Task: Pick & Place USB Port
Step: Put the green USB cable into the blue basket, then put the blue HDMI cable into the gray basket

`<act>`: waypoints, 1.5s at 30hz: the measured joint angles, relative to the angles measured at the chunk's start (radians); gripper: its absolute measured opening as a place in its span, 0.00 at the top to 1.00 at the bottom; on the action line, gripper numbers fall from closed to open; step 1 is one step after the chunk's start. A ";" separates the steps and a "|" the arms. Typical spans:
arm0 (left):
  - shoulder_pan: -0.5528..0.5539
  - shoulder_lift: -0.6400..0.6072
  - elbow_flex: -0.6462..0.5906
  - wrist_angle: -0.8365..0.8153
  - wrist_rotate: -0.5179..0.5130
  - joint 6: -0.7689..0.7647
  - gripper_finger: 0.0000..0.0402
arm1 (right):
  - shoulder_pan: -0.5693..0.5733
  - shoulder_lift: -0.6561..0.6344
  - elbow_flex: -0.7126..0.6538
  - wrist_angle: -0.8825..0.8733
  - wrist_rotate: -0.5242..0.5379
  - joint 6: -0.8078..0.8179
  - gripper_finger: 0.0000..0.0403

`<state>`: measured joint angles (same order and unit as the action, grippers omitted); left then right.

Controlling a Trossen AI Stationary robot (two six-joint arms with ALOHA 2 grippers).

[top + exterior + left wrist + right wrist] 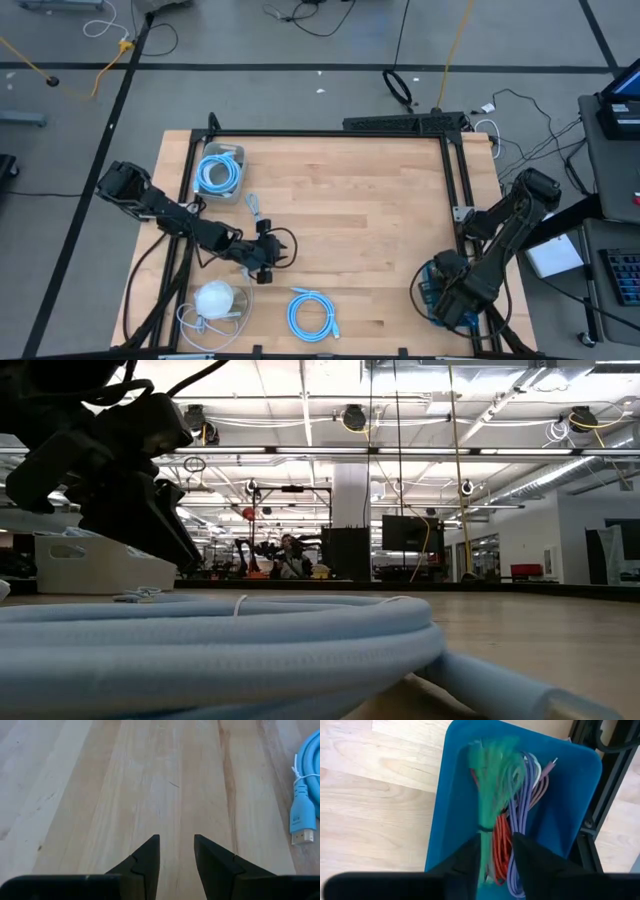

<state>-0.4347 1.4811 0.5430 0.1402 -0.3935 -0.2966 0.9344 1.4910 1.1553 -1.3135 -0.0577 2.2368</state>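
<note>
Over the blue bin (445, 820) at the table's near right corner, my right gripper (496, 850) points down, open. In the bin lie red (501, 837) and purple cables (525, 805). A blurred green cable bundle (492, 775) lies on top of them, its tied end running down between my fingers. At the table's near left, my left gripper (176, 845) slants down over bare wood, open with nothing in it. A light blue cable's plug (302, 817) lies off to its side. My right gripper stands from above around the tied end of the green bundle (482, 845), fingers apart. The bundle's other end rests on the cables in the bin. Whether a finger touches the bundle I cannot tell.
A light blue cable coil (312, 315) lies near the front edge. Another one sits in a grey bin (220, 170) at the far left. A white object (215, 298) lies near the left front corner, and a small cable (255, 207) lies near my left gripper (268, 262). A black frame (455, 180) edges the table's right side.
</note>
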 joint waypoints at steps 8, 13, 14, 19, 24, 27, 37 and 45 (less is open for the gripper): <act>0.005 -0.008 0.000 0.072 0.052 0.035 0.70 | -0.021 -0.082 0.007 0.005 0.136 -0.011 0.61; 0.043 -0.018 0.001 0.160 0.349 0.043 0.70 | -0.059 -0.156 0.055 0.044 0.577 -0.185 0.60; 0.048 -0.018 0.004 0.161 0.418 0.055 0.70 | -0.070 -0.168 0.062 0.071 0.682 -0.250 0.61; 0.027 -0.017 0.086 0.063 0.523 0.186 0.70 | -0.116 -0.198 0.051 0.398 1.165 -0.809 0.62; -0.007 0.004 0.300 -0.214 0.437 0.272 0.70 | -0.178 -0.197 -0.046 0.832 1.313 -1.332 0.61; -0.016 0.051 0.408 -0.352 0.414 0.293 0.70 | -0.230 -0.196 -0.125 0.951 1.294 -1.416 0.61; 0.003 0.332 0.616 -0.534 0.338 0.295 0.70 | -0.395 -0.196 -0.399 1.004 1.119 -1.202 0.60; 0.017 0.457 0.762 -0.612 0.341 0.284 0.70 | -0.461 -0.197 -0.545 1.149 1.052 -1.185 0.60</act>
<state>-0.4174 1.9384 1.3052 -0.4716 -0.0523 -0.0125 0.4732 1.2943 0.6100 -0.1640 0.9943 1.0517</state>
